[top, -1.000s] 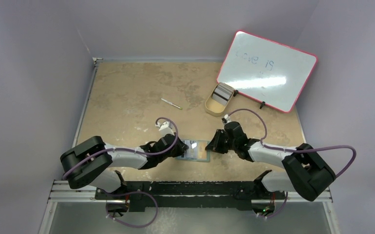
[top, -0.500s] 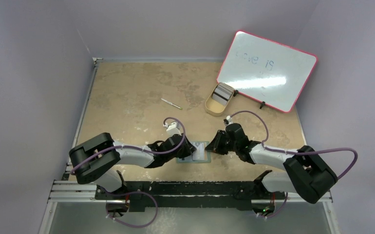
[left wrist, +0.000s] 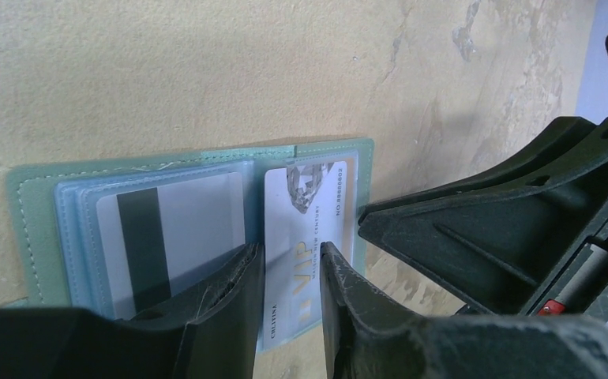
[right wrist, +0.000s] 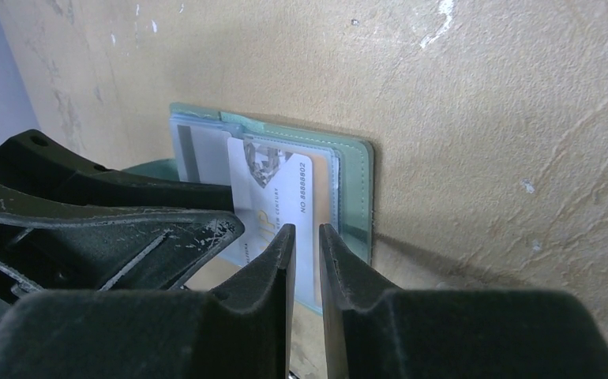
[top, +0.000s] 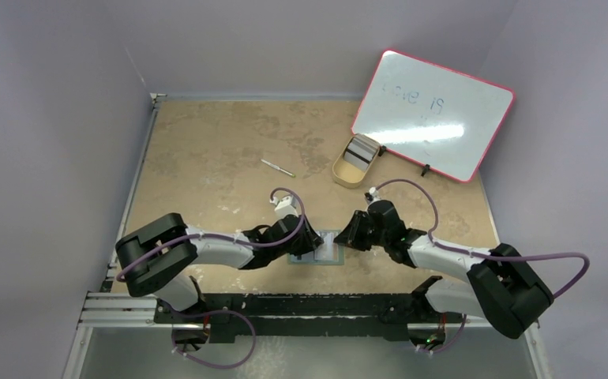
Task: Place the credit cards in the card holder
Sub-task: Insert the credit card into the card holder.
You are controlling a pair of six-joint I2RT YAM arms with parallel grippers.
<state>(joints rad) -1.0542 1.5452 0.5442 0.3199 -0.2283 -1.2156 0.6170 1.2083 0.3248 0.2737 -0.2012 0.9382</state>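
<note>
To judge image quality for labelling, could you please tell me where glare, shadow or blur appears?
Top external: a glare streak crosses the whiteboard. Left wrist: the near fingers look soft, the credit card sharp. Right wrist: the card holder shadows the table beside it.

Two arms crowd the opened card holder (top: 328,254) at the near edge of the bench (top: 222,150). The left gripper (top: 313,243) and right gripper (top: 347,237) hang nearly tip to tip over it, one from each side, leaving only the holder's near and far sides as ways in. Beyond them most of the bench lies open, broken by a pen (top: 277,167) near the centre and, at far right, a beige tray (top: 337,170) of credit cards (top: 358,152) just beside a pink-edged whiteboard (top: 431,114).
</note>
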